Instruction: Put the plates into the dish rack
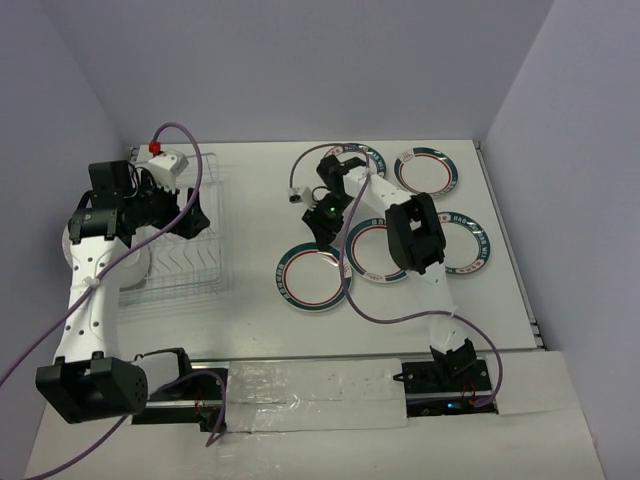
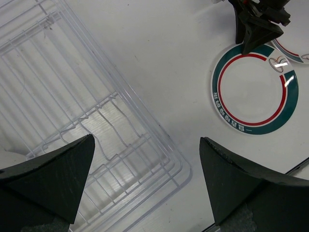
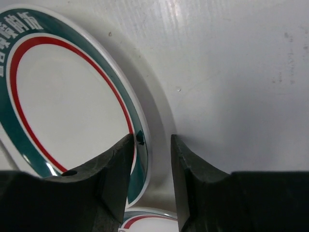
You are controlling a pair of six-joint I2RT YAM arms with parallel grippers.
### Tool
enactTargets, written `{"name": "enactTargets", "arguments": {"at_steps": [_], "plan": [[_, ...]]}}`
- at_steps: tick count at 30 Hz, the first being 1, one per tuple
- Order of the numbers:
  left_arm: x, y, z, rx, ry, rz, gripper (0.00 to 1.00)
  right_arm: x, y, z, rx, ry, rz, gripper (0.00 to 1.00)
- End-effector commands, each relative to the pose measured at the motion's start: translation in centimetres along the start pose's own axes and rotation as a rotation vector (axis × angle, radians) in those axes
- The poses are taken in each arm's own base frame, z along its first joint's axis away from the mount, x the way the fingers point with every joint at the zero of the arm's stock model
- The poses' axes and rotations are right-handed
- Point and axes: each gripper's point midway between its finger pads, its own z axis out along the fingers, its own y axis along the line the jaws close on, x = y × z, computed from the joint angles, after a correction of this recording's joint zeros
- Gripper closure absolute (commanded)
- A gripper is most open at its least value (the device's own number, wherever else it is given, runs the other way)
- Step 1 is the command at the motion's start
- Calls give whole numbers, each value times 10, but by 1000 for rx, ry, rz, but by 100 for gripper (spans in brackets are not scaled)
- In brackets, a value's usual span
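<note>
Top: left fingers [image 1: 188,218] hover over rack [image 1: 212,282]; right fingers [image 1: 325,235] down at plate [image 1: 312,282] edge, flat on surface [image 1: 260,180].
Left wrist: spread wide, empty (ready for handoff, guessing).
Right wrist: straddling rim for pinch, not clamped yet.

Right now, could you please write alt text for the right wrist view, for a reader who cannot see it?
Two black fingers stand slightly apart over the edge of a round white plate with a dark teal rim and red inner ring, lying on a white table. Another plate shows its edge between the fingers.
</note>
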Motion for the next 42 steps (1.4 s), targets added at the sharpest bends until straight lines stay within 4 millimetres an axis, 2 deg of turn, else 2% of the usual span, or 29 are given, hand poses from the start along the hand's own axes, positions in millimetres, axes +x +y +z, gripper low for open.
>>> {"name": "enactTargets", "arguments": {"at_steps": [1, 5, 8, 9, 10, 11, 12, 13, 14, 15, 16, 17, 19, 20, 21, 22, 24, 25, 26, 27, 28, 29, 30, 31, 34, 38, 42], "plan": [[-12, -5, 3, 23, -39, 10, 1, 21, 21, 8, -148, 79, 51, 57], [-14, -9, 7, 33, -36, 23, 1, 23, 26, 7, -186, 82, 86, 70], [-11, -15, 15, 37, -18, 34, 1, 16, 27, 0, -191, 53, 127, 96], [-11, -15, 17, 28, -17, 41, 1, 13, 26, -6, -193, 34, 146, 100], [-12, -19, 19, 30, -18, 61, 1, 9, 28, -12, -200, 12, 161, 100], [-12, -27, 23, 27, -9, 98, 1, -2, 35, -25, -217, -41, 175, 100], [-12, -32, 24, 22, -8, 126, 1, -6, 33, -36, -221, -81, 201, 100], [-15, -46, 28, 44, -12, 177, 1, -11, 35, -44, -230, -117, 238, 100], [-15, -47, 29, 18, -7, 232, 1, -16, 35, -55, -230, -157, 259, 100], [-17, -54, 28, 16, -14, 274, 1, -27, 43, -73, -243, -216, 258, 100], [-19, -72, 31, 45, -21, 357, 1, -28, 39, -85, -247, -257, 312, 100], [-21, -78, 32, 45, -31, 401, 1, -35, 42, -102, -242, -306, 319, 100], [-26, -91, 29, 32, -59, 491, 1, -35, 45, -113, -275, -356, 382, 100], [-28, -115, 28, 79, -85, 584, 1, -40, 40, -128, -260, -409, 420, 100], [-26, -123, 28, 79, -82, 635, 1, -40, 42, -134, -283, -433, 442, 100], [-22, -149, 28, 135, -92, 711, 1, -38, 41, -134, -298, -442, 490, 100], [-10, -162, 32, 141, -60, 839, 3, -36, 40, -142, -309, -467, 528, 100], [-2, -183, 33, 194, -62, 904, 4, -34, 44, -142, -344, -471, 558, 100], [8, -191, 37, 225, -50, 970, 5, -33, 45, -145, -353, -480, 571, 100], [9, -194, 38, 213, -56, 1014, 6, -33, 48, -146, -367, -483, 579, 100], [13, -206, 38, 224, -71, 1098, 6, -31, 52, -144, -392, -479, 594, 100], [22, -209, 42, 226, -60, 1144, 6, -31, 55, -145, -401, -480, 596, 100], [20, -212, 44, 202, -80, 1190, 7, -29, 58, -143, -416, -476, 610, 100], [24, -223, 44, 225, -94, 1268, 7, -28, 60, -143, -431, -473, 618, 100], [37, -238, 48, 273, -109, 1371, 9, -25, 64, -142, -446, -466, 623, 100], [51, -249, 56, 317, -84, 1440, 12, -24, 73, -144, -494, -459, 632, 100], [52, -252, 69, 293, -89, 1468, 16, -23, 85, -147, -536, -440, 617, 100]]}}
